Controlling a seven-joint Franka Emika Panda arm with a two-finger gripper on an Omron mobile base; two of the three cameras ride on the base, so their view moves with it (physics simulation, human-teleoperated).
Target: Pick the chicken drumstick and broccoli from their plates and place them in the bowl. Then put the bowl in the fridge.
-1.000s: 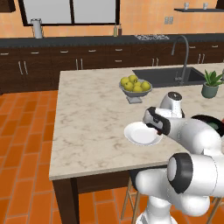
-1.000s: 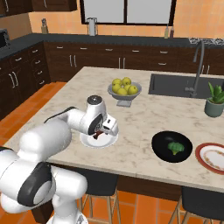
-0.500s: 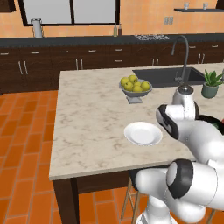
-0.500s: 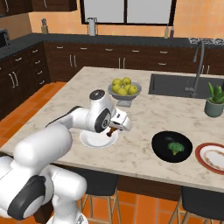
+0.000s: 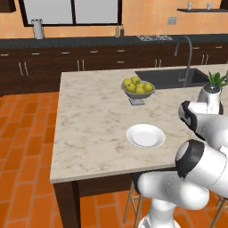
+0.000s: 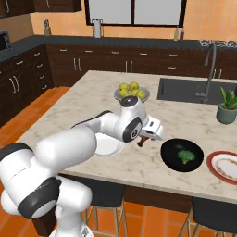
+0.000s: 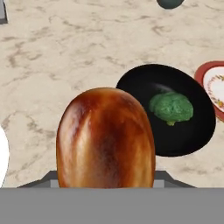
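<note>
My gripper (image 6: 147,138) is shut on the chicken drumstick (image 6: 141,142), held a little above the counter between the white plate (image 6: 107,147) and the black bowl (image 6: 169,155). In the hand view the reddish-brown drumstick (image 7: 105,140) looms large in front, hiding the fingertips. Behind it to the right lies the bowl (image 7: 140,87) with the green broccoli (image 7: 171,107) inside it. The broccoli (image 6: 186,156) rests near the bowl's middle. The white plate (image 5: 145,135) is bare. The red-rimmed plate (image 6: 211,162) lies right of the bowl, also bare. The fridge is out of view.
A grey pedestal bowl of apples (image 6: 131,91) stands at the island's middle. Behind the black bowl are the sink (image 6: 185,90) with its faucet (image 6: 209,69), and a potted plant (image 6: 227,106). Stools stand under the near edge of the counter.
The arm has swung right from over the white plate toward the black bowl, carrying the drumstick with it. The plates, bowl and broccoli have stayed put.
</note>
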